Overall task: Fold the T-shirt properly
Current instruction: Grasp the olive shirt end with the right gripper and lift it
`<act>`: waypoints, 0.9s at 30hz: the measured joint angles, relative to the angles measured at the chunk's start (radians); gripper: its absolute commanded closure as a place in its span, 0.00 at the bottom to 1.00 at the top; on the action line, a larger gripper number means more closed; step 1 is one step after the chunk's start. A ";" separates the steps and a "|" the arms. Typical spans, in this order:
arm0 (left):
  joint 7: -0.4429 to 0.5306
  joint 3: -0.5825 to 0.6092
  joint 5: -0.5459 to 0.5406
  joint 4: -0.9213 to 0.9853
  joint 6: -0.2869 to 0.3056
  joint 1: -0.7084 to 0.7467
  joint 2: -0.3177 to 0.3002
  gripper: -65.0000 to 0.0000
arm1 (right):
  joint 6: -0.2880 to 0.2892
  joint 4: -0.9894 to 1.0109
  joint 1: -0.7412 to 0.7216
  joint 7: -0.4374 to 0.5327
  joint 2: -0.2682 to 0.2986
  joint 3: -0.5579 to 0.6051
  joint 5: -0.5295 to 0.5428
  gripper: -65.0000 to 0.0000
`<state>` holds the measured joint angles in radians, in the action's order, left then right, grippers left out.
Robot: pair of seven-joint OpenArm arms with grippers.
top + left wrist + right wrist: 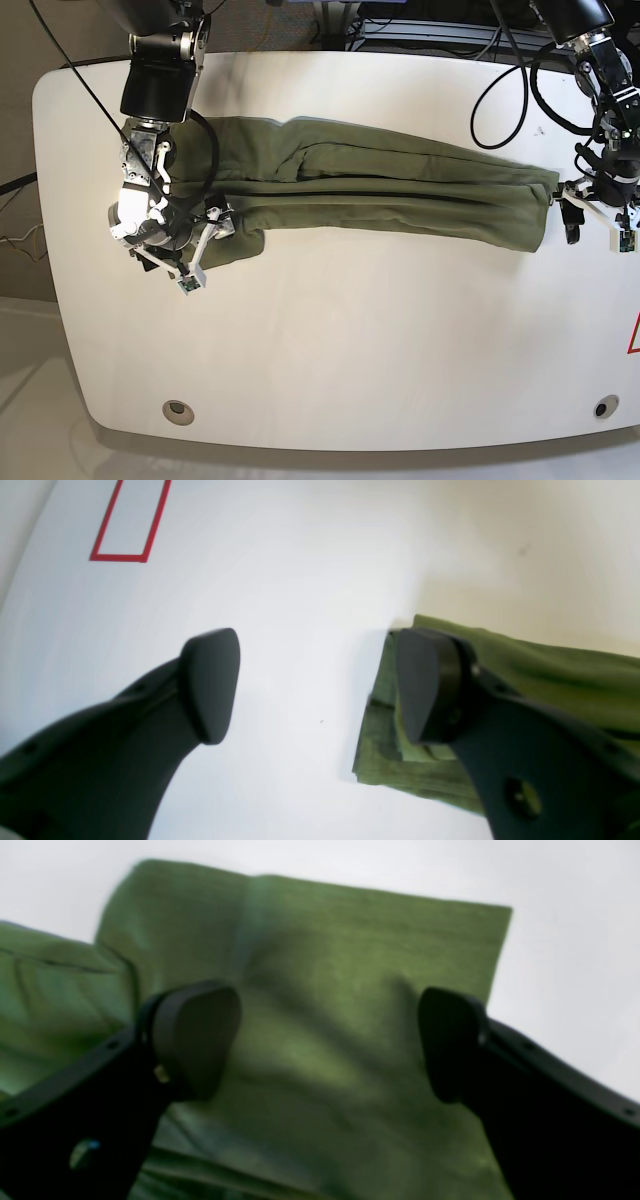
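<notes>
Near you, bench [330, 370] bare and white. T-shirt [400, 195] lies across middle as long narrow band, sides already folded in. Right hand [190, 262] low over one end of band, fingers apart, nothing held. Left hand [592, 212] at other end, at cloth edge, fingers apart too, nothing held. Cloth looks soft, light, limp; likely sags and slips out of fold. You take all layers together at end corners, not top layer only.
</notes>
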<state>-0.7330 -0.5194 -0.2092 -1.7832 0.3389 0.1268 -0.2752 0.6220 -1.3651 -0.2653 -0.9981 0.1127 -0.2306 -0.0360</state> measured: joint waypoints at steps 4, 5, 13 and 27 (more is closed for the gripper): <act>-0.002 0.014 -0.001 0.019 -0.002 -0.002 0.006 0.30 | 0.004 -0.004 0.003 -0.002 -0.005 -0.018 -0.008 0.12; -0.002 0.017 -0.001 0.024 -0.002 -0.003 0.008 0.30 | 0.004 -0.003 0.002 -0.002 -0.005 -0.026 -0.009 0.12; -0.001 0.043 0.007 0.089 -0.002 -0.005 0.021 0.30 | 0.003 0.073 -0.035 0.016 0.014 -0.048 -0.041 0.12; -0.004 0.036 0.006 0.106 0.000 -0.008 0.029 0.30 | 0.003 0.246 -0.114 0.087 0.063 -0.050 -0.008 0.13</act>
<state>-0.7368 -0.4831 -0.2031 -1.6772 0.3386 0.1184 -0.2459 0.6254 -1.1194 -0.3794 -0.9115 0.1761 -0.2802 -0.0444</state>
